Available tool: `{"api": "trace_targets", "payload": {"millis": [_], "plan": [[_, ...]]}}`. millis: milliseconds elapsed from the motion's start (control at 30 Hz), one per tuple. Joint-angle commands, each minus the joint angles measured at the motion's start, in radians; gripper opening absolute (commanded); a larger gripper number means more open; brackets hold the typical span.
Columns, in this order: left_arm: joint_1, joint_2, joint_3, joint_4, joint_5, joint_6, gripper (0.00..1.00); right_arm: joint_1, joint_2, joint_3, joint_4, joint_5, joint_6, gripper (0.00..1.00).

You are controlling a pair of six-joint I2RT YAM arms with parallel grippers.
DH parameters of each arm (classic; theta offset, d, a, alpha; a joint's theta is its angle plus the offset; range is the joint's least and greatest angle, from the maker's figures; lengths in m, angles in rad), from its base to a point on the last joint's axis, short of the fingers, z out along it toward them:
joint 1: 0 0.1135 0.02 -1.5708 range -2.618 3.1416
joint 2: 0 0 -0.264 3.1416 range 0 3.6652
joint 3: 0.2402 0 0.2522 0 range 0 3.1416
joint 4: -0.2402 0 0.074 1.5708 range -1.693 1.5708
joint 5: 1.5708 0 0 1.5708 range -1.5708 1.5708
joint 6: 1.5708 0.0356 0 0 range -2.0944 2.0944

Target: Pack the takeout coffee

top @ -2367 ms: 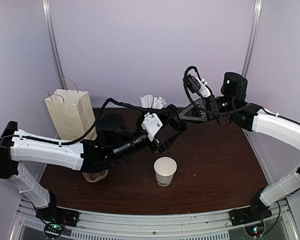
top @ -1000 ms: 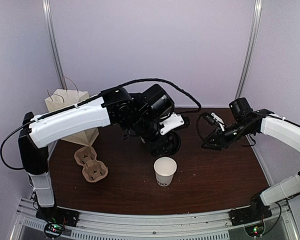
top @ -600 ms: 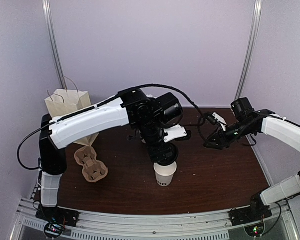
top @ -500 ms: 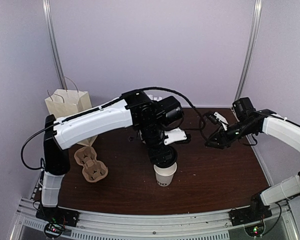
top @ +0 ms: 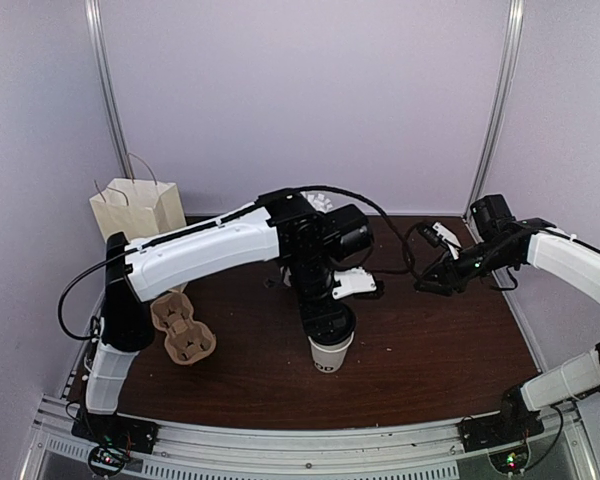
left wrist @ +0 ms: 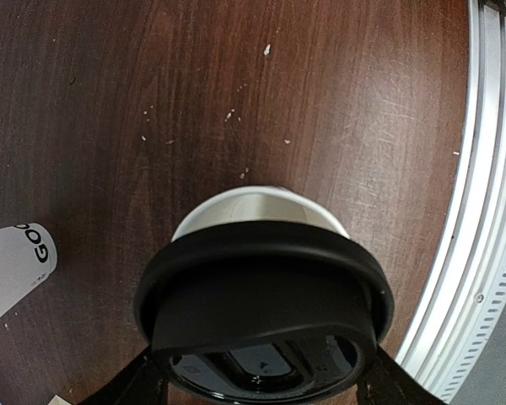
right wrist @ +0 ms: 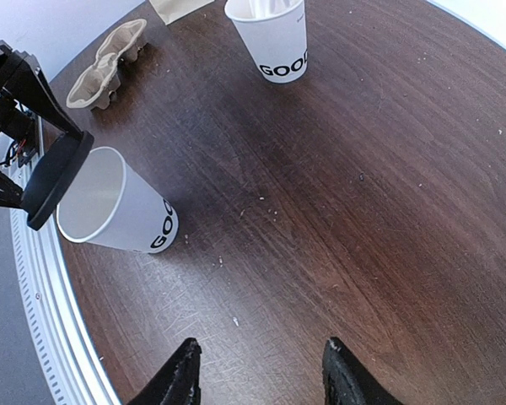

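Note:
The white paper cup [top: 329, 354] with dark letters stands upright near the table's front middle. It also shows in the right wrist view [right wrist: 122, 207], and its rim shows in the left wrist view [left wrist: 260, 205]. My left gripper [top: 330, 308] is shut on the round black lid [top: 330, 323] and holds it tilted over the cup's rim. In the right wrist view the lid [right wrist: 59, 179] leans at the cup's edge and the mouth still shows. The lid [left wrist: 266, 295] fills the lower middle of the left wrist view. My right gripper [top: 432, 281] is open and empty, above the table to the right of the cup.
A second white cup [right wrist: 270, 38] holding white wrapped sticks stands at the back, mostly hidden behind my left arm in the top view. A brown pulp tray [top: 182, 332] lies at the left. A paper bag [top: 140, 215] stands behind it. The metal rail [left wrist: 481, 211] runs along the near edge.
My left arm lowered the black lid down onto the cup's rim. My right gripper drew back to the right and came down.

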Motion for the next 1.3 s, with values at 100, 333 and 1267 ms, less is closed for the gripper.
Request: {"api": "trace_targets", "payload": {"millis": [100,333,1267], "plan": [[0.006,0.027,0.026,-0.030,-0.006,0.016,0.73,-0.011,0.007,0.010,-0.016,0.004,-0.019,0.50],[0.006,0.037,0.035,-0.030,-0.061,0.015,0.73,-0.011,0.016,0.014,-0.022,0.002,-0.024,0.49],[0.002,0.044,0.040,-0.049,-0.033,0.021,0.75,-0.014,0.043,0.023,-0.041,-0.017,-0.034,0.50]]}}
